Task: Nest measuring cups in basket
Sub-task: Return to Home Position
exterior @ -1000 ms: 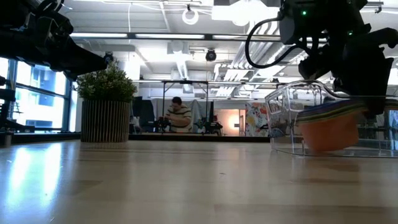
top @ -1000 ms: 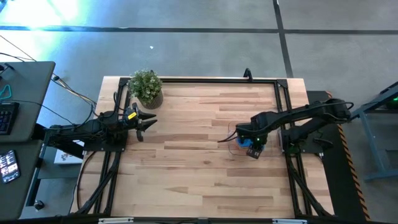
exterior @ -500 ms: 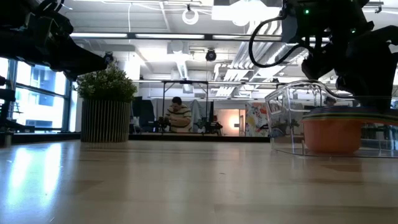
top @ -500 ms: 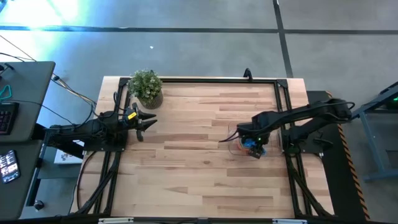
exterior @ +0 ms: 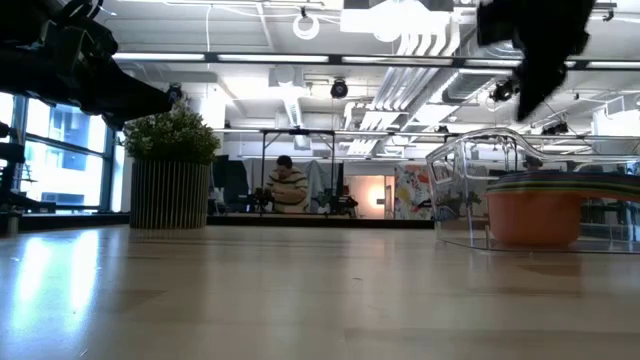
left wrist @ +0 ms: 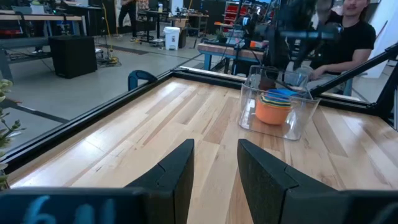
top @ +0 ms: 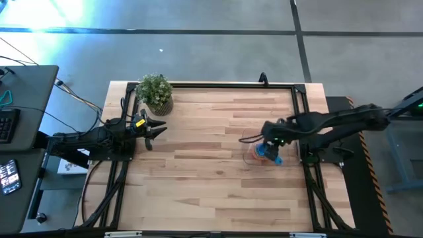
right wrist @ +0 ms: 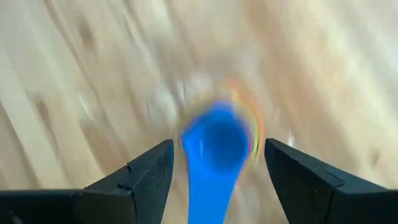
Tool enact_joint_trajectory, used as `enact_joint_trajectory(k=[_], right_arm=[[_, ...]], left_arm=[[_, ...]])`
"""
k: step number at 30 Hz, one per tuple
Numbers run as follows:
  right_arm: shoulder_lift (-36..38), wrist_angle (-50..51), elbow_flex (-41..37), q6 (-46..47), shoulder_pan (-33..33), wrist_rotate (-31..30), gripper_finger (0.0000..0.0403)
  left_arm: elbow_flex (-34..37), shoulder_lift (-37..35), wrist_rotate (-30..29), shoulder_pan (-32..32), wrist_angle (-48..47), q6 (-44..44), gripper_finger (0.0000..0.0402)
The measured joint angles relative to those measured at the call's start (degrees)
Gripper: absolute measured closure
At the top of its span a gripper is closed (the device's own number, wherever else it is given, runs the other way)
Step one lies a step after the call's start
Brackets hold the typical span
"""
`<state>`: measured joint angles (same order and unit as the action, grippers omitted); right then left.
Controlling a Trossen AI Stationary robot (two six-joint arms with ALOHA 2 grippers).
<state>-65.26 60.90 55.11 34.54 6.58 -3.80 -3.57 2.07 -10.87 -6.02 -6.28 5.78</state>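
Your right hand (right wrist: 217, 163) hangs empty, fingers apart, over the cups (exterior: 535, 205) nested in the basket (exterior: 460, 190). Raise it straight, clear of the walls. By the plant (top: 156, 91) your left hand (top: 158, 130) waits, also apart.

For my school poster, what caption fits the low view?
Nested measuring cups rest inside the clear basket, with the right gripper hanging above them.
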Motion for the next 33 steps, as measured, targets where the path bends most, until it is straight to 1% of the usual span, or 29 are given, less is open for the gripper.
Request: enact_joint_trajectory(k=[5,7,8,11,15,19,23,26,33], right_arm=[[8.86,-11.61,-1.47,-2.14,3.91,-15.83,0.016],[12.64,-17.27,-3.13,-4.89,5.06,-19.6,0.016],[14.39,-19.95,-4.28,-6.25,5.32,-20.35,0.016],[19.72,-28.43,-9.51,-9.69,5.41,-20.48,0.016],[26.48,-41.07,-19.43,-12.09,5.32,-19.6,0.016],[31.78,-51.32,-27.0,-18.56,5.32,-15.67,0.016],[36.38,-54.74,-32.76,-19.7,5.32,-12.95,0.016],[40.02,-55.5,-35.58,-19.42,5.32,-12.45,0.016],[49.44,-58.11,-40.43,-24.39,5.32,-12.47,0.016]], left_arm=[[0.0,0.0,0.0,0.0,0.01,0.0,0.0289],[0.0,0.01,0.0,0.01,0.02,0.0,0.0289],[0.0,0.01,0.0,0.02,0.02,0.0,0.0289],[0.0,0.0,0.0,0.0,0.02,0.0,0.0289],[0.0,0.01,0.0,0.01,0.01,0.0,0.0289],[0.0,0.02,0.0,0.0,0.02,0.0,0.0289],[0.0,0.02,0.0,0.02,0.0,0.0,0.0289],[0.0,0.02,0.0,0.01,0.0,0.0,0.0289],[0.0,0.0,0.0,0.02,0.02,0.0,0.0289]])
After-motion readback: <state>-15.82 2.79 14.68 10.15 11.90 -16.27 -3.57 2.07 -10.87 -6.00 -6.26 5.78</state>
